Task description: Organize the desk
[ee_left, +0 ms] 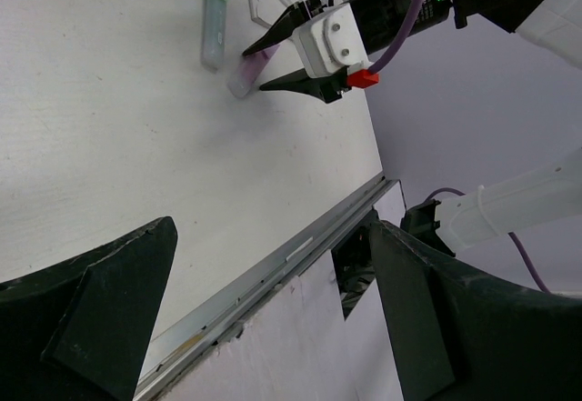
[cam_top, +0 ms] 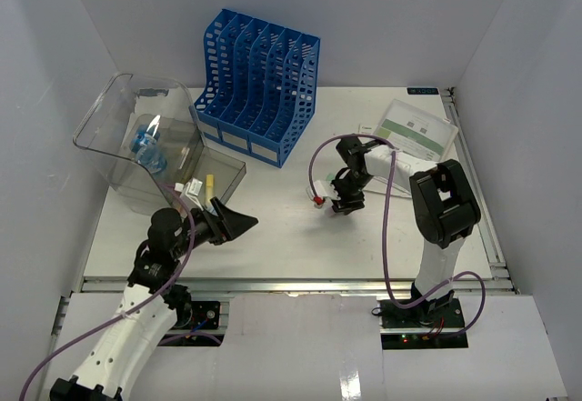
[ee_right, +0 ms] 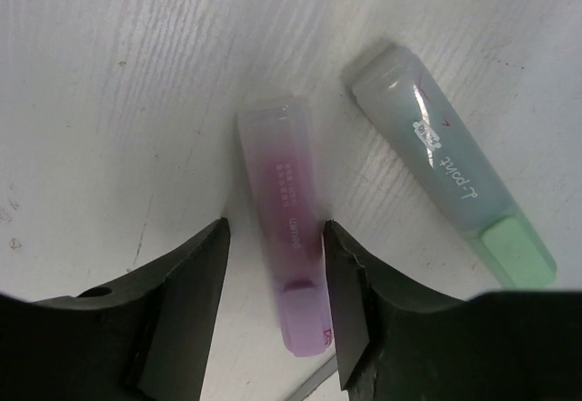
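Observation:
On the white desk (cam_top: 273,242) lie a purple highlighter (ee_right: 282,265) and a green highlighter (ee_right: 446,183), side by side. My right gripper (ee_right: 275,237) is down on the desk, its jaws straddling the purple highlighter: the right finger touches it and a narrow gap shows on the left. In the top view this gripper (cam_top: 346,203) covers both pens. The left wrist view shows the same right gripper (ee_left: 253,69) around the purple highlighter (ee_left: 241,81), with the green highlighter (ee_left: 215,15) beyond. My left gripper (cam_top: 238,224) hovers wide open near the front left, holding nothing.
A blue file holder (cam_top: 256,83) stands at the back centre. At the left sits a clear plastic bin (cam_top: 145,146) with its lid raised and small items in its front tray (cam_top: 207,183). A clear card stand (cam_top: 416,130) is at the back right. The metal rail (cam_top: 291,283) runs along the front edge.

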Controlling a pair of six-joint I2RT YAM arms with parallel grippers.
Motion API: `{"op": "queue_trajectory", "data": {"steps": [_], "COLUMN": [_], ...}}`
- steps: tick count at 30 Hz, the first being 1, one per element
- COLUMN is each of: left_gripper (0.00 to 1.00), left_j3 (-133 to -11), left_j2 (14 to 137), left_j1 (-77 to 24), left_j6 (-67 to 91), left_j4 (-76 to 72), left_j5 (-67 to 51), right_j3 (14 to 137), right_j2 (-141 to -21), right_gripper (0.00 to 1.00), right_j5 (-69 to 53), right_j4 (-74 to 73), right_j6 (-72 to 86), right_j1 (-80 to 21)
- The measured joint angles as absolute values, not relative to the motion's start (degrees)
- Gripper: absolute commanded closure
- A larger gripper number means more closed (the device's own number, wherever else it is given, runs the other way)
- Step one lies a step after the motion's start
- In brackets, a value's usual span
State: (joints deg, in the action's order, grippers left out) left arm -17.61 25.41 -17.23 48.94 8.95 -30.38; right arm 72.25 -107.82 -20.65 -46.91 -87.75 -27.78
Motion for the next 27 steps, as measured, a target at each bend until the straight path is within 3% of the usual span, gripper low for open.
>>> {"op": "queue_trajectory", "data": {"steps": [12, 20, 27], "left_gripper": [0.02, 0.02, 0.06], "left_j3": [-10.72, -10.53, -15.16], "left_j2": [31.26, 39.62, 51.98], "left_j1": [-17.24, -19.76, -28.22], "left_j6": [58.18, 63.08, 64.98], "left_j4": [-5.45, -15.17, -20.38], "left_j5": [-30.25, -26.02, -18.15], "right_j3": [66.39, 64.64, 68.77], "right_j2": [-103.81, -97.91, -94.63], "right_gripper": [0.79, 0.81, 0.82], "right_j5": [-21.83, -27.52, -38.05], "right_j4": [-39.38, -37.07, -35.55], "right_j6": [-77.93, -58.43, -39.96], "right_j1": [-27.67, -27.66, -28.35]}}
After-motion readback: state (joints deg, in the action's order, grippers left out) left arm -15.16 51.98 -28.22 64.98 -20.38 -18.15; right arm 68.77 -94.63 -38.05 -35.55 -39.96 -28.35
